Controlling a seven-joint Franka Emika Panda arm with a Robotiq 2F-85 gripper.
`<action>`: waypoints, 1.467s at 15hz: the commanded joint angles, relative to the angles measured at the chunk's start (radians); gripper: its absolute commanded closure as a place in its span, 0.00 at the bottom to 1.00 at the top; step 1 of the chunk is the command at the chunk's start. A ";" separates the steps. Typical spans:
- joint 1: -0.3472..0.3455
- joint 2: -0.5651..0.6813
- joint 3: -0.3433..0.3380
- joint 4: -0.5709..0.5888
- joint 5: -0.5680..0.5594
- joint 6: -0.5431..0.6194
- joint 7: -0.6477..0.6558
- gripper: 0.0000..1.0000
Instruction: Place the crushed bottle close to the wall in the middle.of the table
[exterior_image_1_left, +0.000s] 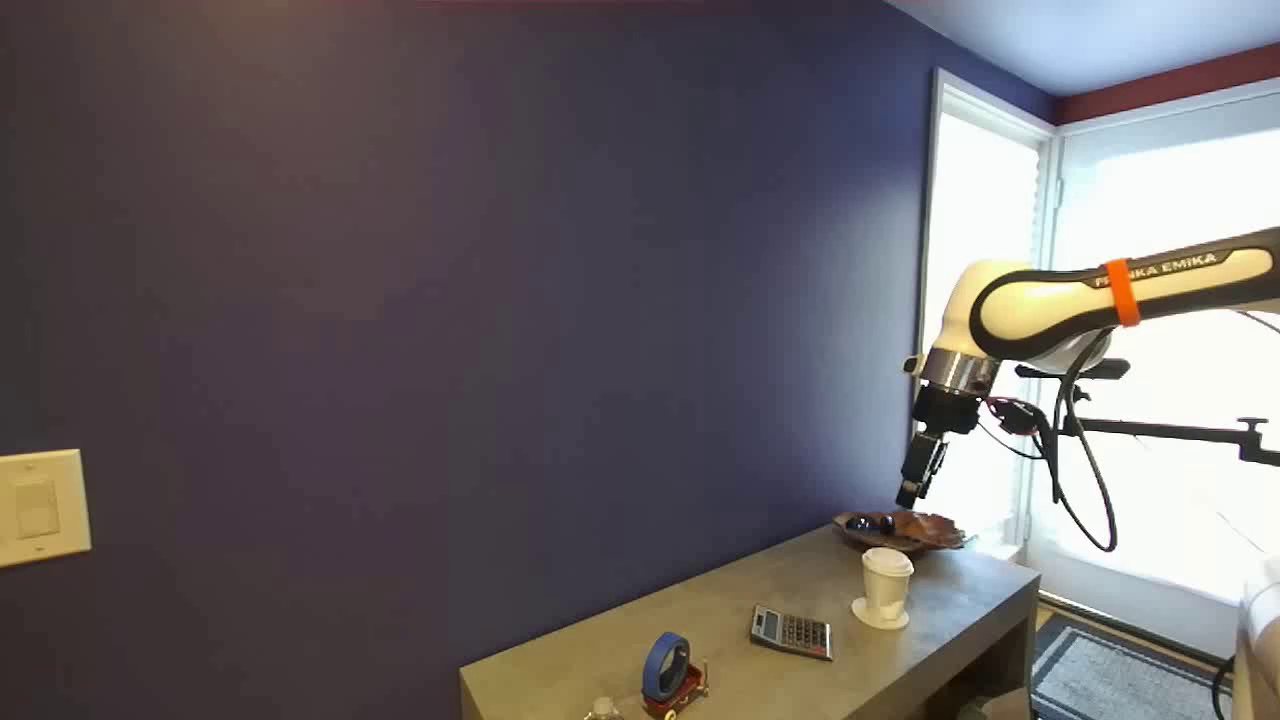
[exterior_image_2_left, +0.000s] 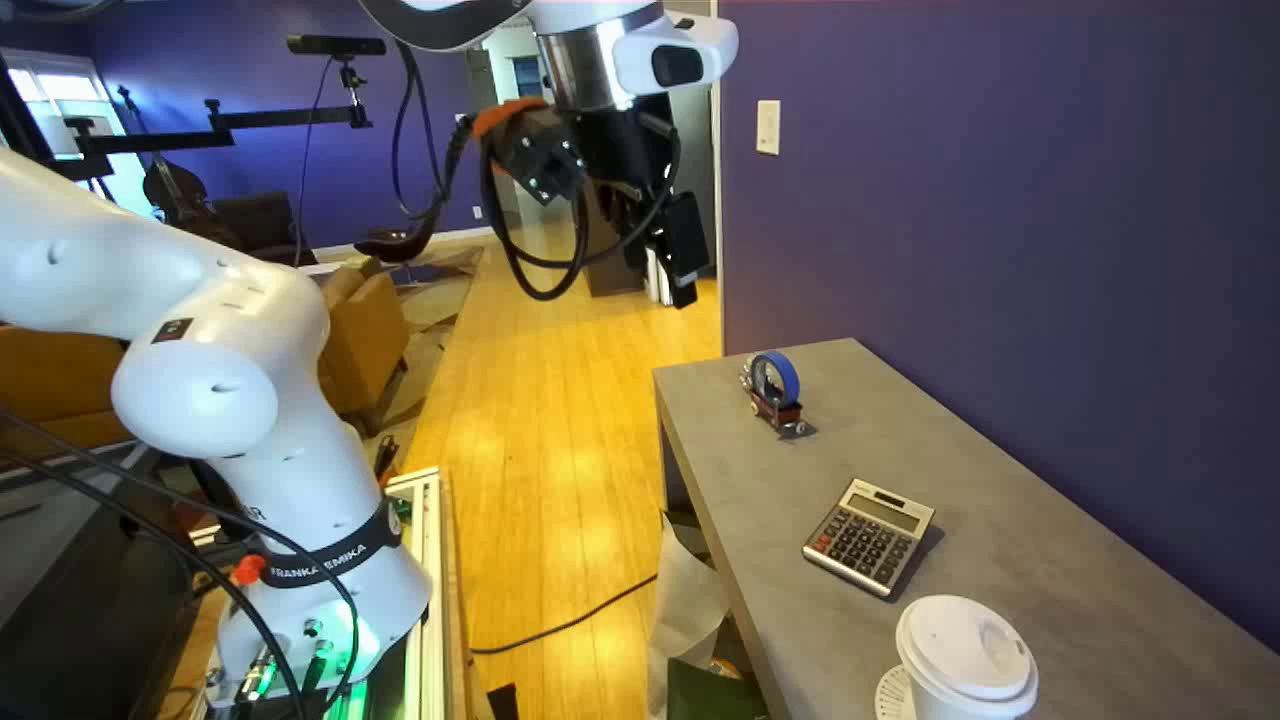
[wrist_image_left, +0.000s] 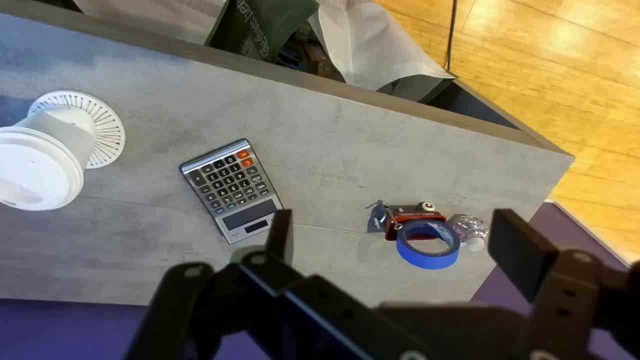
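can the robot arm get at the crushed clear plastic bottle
Probably yes: the black gripper is open and the crushed clear bottle looks mostly uncovered, though the blue tape roll alongside could crowd the grasp.

Tabletop (wrist_image_left: 325, 155): one bottle (wrist_image_left: 468, 228), one tape roll (wrist_image_left: 429, 260), one wagon (wrist_image_left: 414, 215), one calculator (wrist_image_left: 229, 190), one cup (exterior_image_1_left: 887, 592), one lid (wrist_image_left: 32, 167), one disc (wrist_image_left: 107, 132), one bowl (exterior_image_1_left: 930, 530). Wall (exterior_image_1_left: 600, 350) beside it: one switch (exterior_image_1_left: 36, 508).

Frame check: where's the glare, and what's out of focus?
In an exterior view, window and door blown out white behind the arm; in an exterior view, glare spots on the wood floor; in the wrist view, gripper fingers dark and out of focus, calculator sharper with digits readable, clear bottle showing small highlights.
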 joint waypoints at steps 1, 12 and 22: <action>-0.017 0.004 0.015 0.002 0.013 -0.003 -0.011 0.00; -0.017 0.004 0.015 0.002 0.013 -0.003 -0.011 0.00; 0.183 0.012 0.254 0.008 0.009 0.010 -0.040 0.00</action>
